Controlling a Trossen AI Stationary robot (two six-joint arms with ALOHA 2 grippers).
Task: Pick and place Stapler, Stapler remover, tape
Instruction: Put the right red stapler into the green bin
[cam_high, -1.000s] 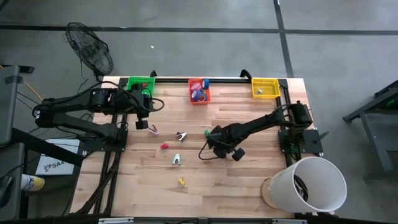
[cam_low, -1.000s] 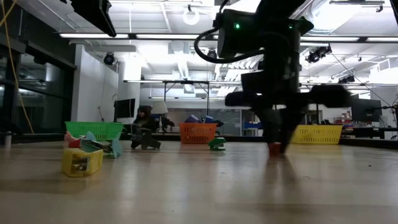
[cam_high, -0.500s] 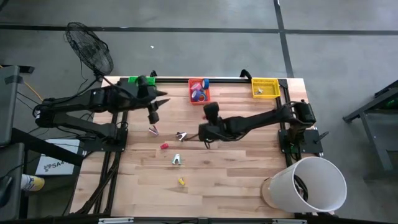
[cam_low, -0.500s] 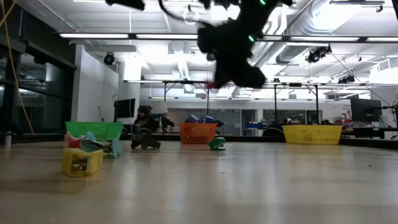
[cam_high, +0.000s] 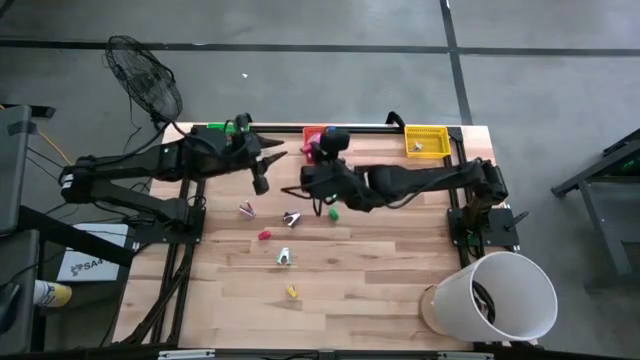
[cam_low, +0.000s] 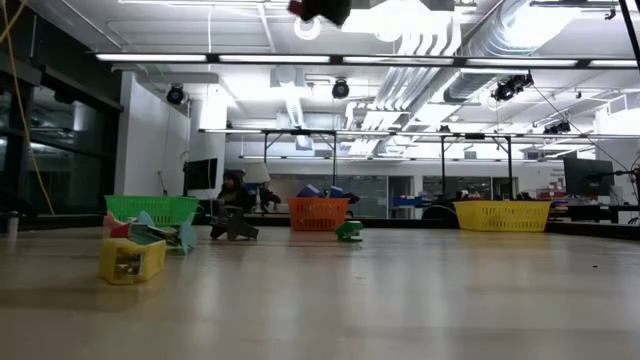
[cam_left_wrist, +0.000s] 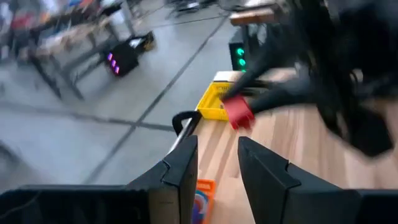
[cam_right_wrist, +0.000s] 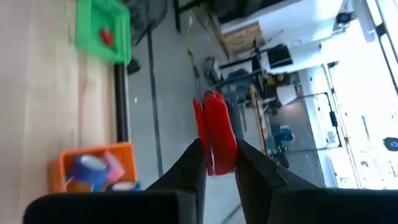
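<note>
Right end effector (cam_right_wrist: 214, 163) is clamped on a small red stapler (cam_right_wrist: 214, 142), its two fingers pressed against the stapler's sides; in the high view it (cam_high: 312, 150) hovers at the counter's far edge, just beside the orange bin (cam_high: 313, 133) at about 12 o'clock from the counter's middle. Tape rolls (cam_right_wrist: 88, 170) in blue and pink lie inside that orange bin. At 9 o'clock from it, the left end effector (cam_high: 262, 180) hangs over the counter (cam_high: 400, 260) near the green bin (cam_high: 216, 129), its fingers (cam_left_wrist: 180, 171) parted with a narrow gap and nothing between them. A green piece (cam_high: 333, 212) lies on the wood at 6 o'clock from the right end effector, with a dark staple remover (cam_high: 291, 217), a pink piece (cam_high: 246, 209), a red piece (cam_high: 264, 235) and a yellow piece (cam_high: 292, 292) scattered toward 7 o'clock. The yellow bin (cam_high: 426, 141) sits at the 1 o'clock corner.
</note>
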